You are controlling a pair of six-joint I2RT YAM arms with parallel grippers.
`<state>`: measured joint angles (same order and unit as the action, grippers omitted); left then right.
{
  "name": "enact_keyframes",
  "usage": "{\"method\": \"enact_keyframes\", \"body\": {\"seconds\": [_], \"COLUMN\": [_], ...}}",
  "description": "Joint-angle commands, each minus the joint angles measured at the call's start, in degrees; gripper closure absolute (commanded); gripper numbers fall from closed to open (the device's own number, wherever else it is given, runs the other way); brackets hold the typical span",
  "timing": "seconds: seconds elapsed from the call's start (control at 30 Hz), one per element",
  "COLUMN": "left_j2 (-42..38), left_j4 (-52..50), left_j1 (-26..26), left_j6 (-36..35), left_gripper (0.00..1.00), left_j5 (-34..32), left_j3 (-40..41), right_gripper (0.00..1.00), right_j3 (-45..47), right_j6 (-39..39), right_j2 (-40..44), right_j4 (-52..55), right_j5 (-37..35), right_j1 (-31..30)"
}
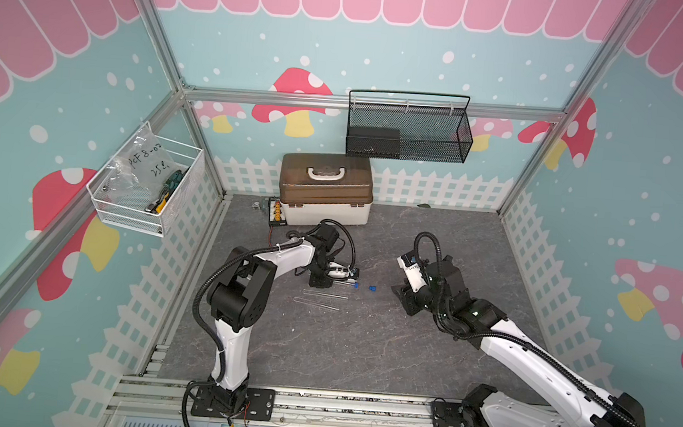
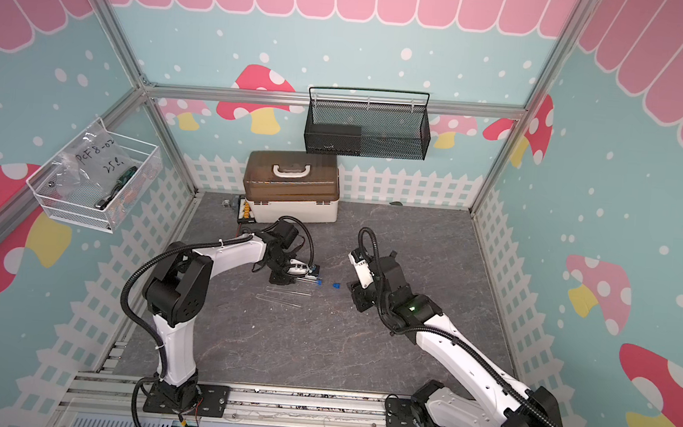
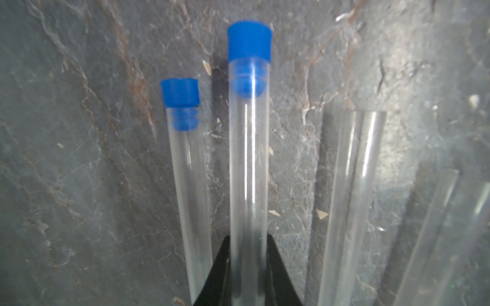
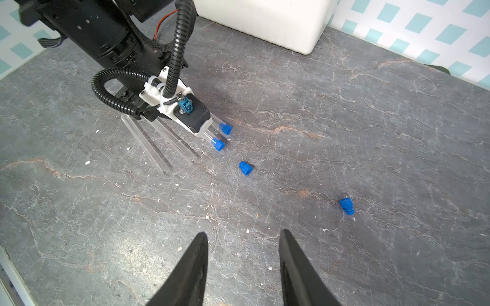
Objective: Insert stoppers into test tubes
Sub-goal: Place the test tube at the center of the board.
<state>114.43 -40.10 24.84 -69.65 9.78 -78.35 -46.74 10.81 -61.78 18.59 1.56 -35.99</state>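
My left gripper (image 3: 248,267) is shut on a clear test tube (image 3: 248,172) with a blue stopper (image 3: 249,42) in its mouth. A second stoppered tube (image 3: 188,185) lies right beside it, and two open tubes (image 3: 350,198) lie on its other side. In both top views these open tubes (image 1: 325,293) (image 2: 288,291) rest on the grey floor by the left gripper (image 1: 323,280). Two loose stoppers (image 4: 245,168) (image 4: 347,206) lie ahead of my right gripper (image 4: 244,233), which is open and empty. In a top view only one loose stopper (image 1: 372,287) shows.
A beige toolbox with a brown lid (image 1: 325,190) stands at the back, with a small connector board (image 1: 276,213) next to it. A black mesh basket (image 1: 407,128) hangs on the back wall. On the left wall hangs a white wire basket (image 1: 145,191).
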Motion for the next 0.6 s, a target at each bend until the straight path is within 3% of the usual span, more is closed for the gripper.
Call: {"method": "enact_keyframes", "body": {"seconds": [0.0, 0.33, 0.57], "left_j2": [1.67, 1.50, -1.06], "left_j4": [-1.87, -1.82, -0.05], "left_j1": [-0.32, -0.84, -1.04], "left_j6": [-0.42, -0.23, -0.40], "left_gripper": [0.83, 0.74, 0.72], "left_j5": [-0.28, 1.13, 3.58], "left_j3": [-0.93, -1.46, -0.81], "right_gripper": [0.57, 0.58, 0.58], "right_j3": [-1.69, -1.99, -2.74], "right_j6": [0.36, -0.32, -2.04], "right_j2": [-0.35, -0.20, 0.89], "right_j4": [0.64, 1.98, 4.22], "right_j5": [0.94, 0.73, -0.68], "right_j1": [0.27, 0.29, 0.30]}}
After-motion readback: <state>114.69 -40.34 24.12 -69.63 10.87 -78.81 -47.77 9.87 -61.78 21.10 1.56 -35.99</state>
